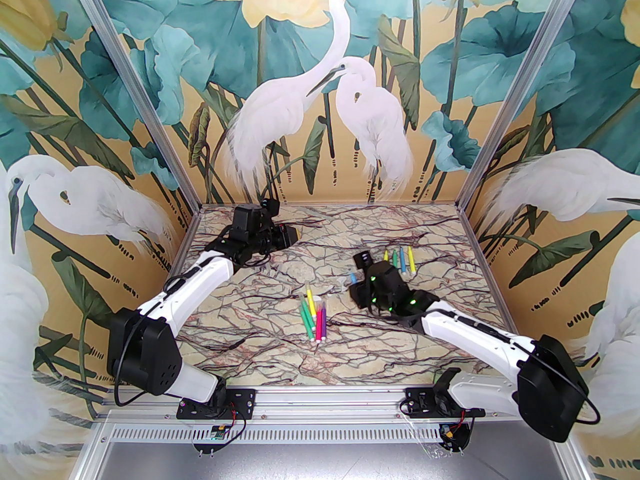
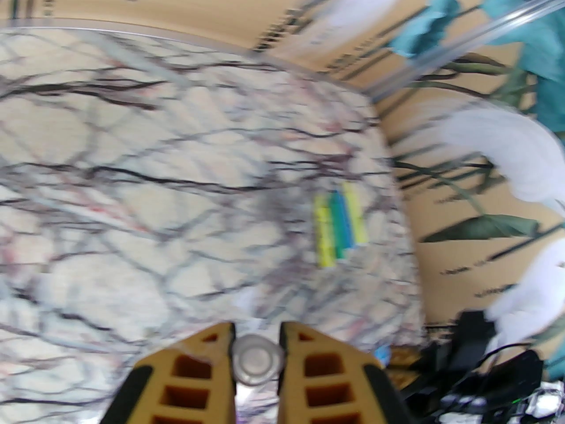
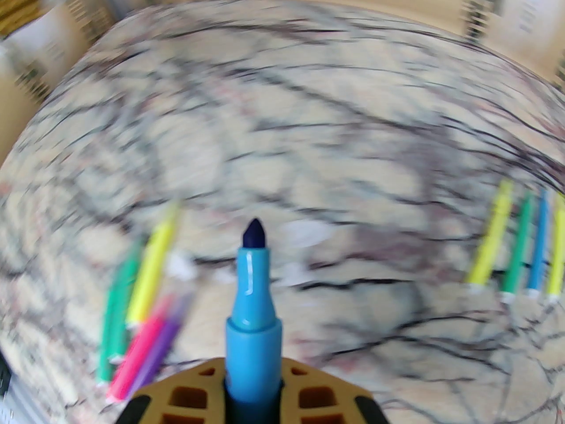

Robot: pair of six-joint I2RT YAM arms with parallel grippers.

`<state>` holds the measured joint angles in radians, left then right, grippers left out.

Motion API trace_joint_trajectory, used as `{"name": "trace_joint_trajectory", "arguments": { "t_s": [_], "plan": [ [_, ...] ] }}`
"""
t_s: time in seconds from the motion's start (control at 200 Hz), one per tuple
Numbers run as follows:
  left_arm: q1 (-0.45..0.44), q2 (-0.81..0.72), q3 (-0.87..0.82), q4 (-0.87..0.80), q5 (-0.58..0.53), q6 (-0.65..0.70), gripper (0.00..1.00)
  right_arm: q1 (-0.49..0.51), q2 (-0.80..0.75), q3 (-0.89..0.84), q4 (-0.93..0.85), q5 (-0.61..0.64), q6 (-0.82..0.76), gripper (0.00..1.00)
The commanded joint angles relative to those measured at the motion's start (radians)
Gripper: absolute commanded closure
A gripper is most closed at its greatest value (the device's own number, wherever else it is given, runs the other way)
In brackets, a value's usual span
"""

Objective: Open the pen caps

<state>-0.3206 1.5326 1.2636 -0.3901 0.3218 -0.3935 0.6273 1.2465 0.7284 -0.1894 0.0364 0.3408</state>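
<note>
Poking forward out of the right hand (image 3: 254,369), a blue pen (image 3: 254,307) has its dark tip bare, with no cap on it. The hand's two yellow fingers are clamped on the barrel just behind the collar, and the pen is held above the middle of the table (image 1: 400,348).

A pale, round-ended pen cap (image 2: 258,360) sits pinched between the fingers of the left hand (image 2: 257,329), end-on to the wrist camera. That hand is up near the far left part of the table, well apart from the right one.

To the left of the held pen, a loose bunch of pens (image 1: 314,313) lies near the table's centre: green, yellow, pink and purple, side by side and partly overlapping. To its right, a row of four pens (image 1: 400,260) lies parallel: yellow, green, blue, yellow.

A few small pale shapes (image 3: 304,233) lie on the table just ahead of the bare tip, too blurred to name.
</note>
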Motion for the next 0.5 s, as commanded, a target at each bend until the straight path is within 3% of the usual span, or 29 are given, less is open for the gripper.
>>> {"name": "trace_joint_trajectory", "arguments": {
  "t_s": [0.0, 0.225, 0.495],
  "plan": [
    [0.001, 0.057, 0.047, -0.172, -0.145, 0.091, 1.00, -0.044, 0.041, 0.065, -0.005, 0.115, 0.038, 1.00],
    [0.001, 0.190, 0.104, -0.243, -0.218, 0.143, 1.00, -0.156, 0.170, 0.141, 0.016, 0.088, 0.112, 1.00],
    [0.000, 0.354, 0.209, -0.316, -0.222, 0.178, 1.00, -0.217, 0.346, 0.260, -0.026, 0.139, 0.135, 1.00]
  ]
}}
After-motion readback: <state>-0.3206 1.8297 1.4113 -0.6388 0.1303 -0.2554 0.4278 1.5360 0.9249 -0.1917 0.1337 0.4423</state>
